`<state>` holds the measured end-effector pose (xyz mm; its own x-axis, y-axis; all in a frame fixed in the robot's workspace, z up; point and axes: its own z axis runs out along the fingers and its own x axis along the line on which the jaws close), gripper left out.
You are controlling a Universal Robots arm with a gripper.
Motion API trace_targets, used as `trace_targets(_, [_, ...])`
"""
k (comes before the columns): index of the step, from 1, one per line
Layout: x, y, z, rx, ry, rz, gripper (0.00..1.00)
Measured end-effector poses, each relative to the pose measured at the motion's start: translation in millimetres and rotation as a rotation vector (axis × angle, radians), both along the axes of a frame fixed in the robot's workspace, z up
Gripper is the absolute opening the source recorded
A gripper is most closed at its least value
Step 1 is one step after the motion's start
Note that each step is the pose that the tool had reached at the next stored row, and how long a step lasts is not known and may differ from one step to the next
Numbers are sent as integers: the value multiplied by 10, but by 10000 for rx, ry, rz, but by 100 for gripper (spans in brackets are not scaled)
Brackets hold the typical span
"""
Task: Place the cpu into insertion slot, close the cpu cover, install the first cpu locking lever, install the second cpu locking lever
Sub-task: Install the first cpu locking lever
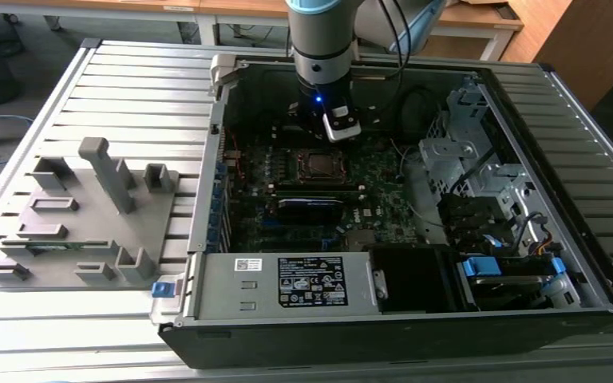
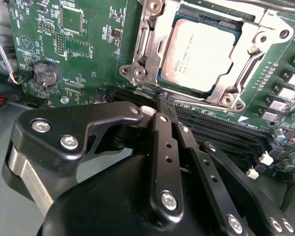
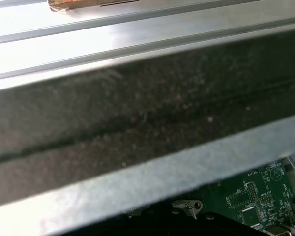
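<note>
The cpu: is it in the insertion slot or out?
In. The second wrist view shows the cpu lying flat in the insertion slot, the cpu cover framing it.

Arm [image 1: 319, 56] reaches into the open computer case [image 1: 392, 339], hovering near the insertion slot [image 1: 318, 163]

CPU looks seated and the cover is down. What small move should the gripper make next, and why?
Probably ease the gripper toward what looks like a locking lever. The cpu sits in the insertion slot with the cpu cover flat over it, and the shut gripper hovers beside the slot; whether either lever is latched I cannot tell.
</note>
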<state>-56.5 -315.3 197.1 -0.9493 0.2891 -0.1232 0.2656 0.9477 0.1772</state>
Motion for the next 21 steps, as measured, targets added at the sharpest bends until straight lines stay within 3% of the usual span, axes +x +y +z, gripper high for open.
trace_targets(9, [0, 2, 30, 3, -4, 0, 11])
trace_targets(15, [-15, 41, 32, 36, -35, -1, 11])
trace_targets(18, [-21, 42, 29, 92, -75, 0, 11])
trace_targets(21, [-30, 43, 24, 152, -158, 0, 11])
